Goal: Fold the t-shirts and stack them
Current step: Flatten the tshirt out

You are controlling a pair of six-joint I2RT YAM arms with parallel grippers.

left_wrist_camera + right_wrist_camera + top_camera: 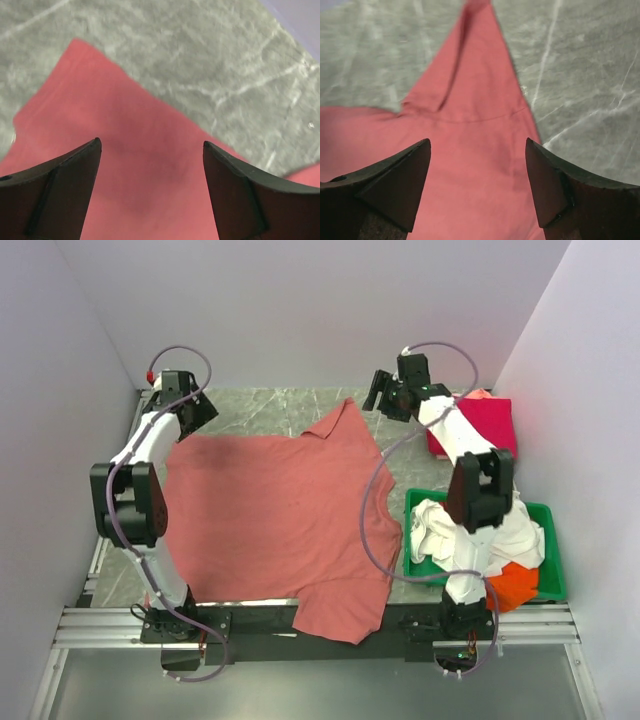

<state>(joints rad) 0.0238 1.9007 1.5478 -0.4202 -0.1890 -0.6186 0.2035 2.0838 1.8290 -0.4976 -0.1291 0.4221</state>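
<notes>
1. I see a grey marbled table walled in by pale panels on three sides.
2. The salmon-red t-shirt lies spread flat, with one near corner draping over the table's front edge.
3. My left gripper hovers over the shirt's far left corner, fingers apart. My right gripper is also spread, over the far sleeve.
4. The crimson-pink t-shirt sits at the far right. The white t-shirt and orange t-shirt lie in the green tray.

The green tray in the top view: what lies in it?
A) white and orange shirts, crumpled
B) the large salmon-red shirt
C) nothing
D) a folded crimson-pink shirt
A: crumpled white shirts and an orange shirt lie heaped inside the green tray.
</notes>
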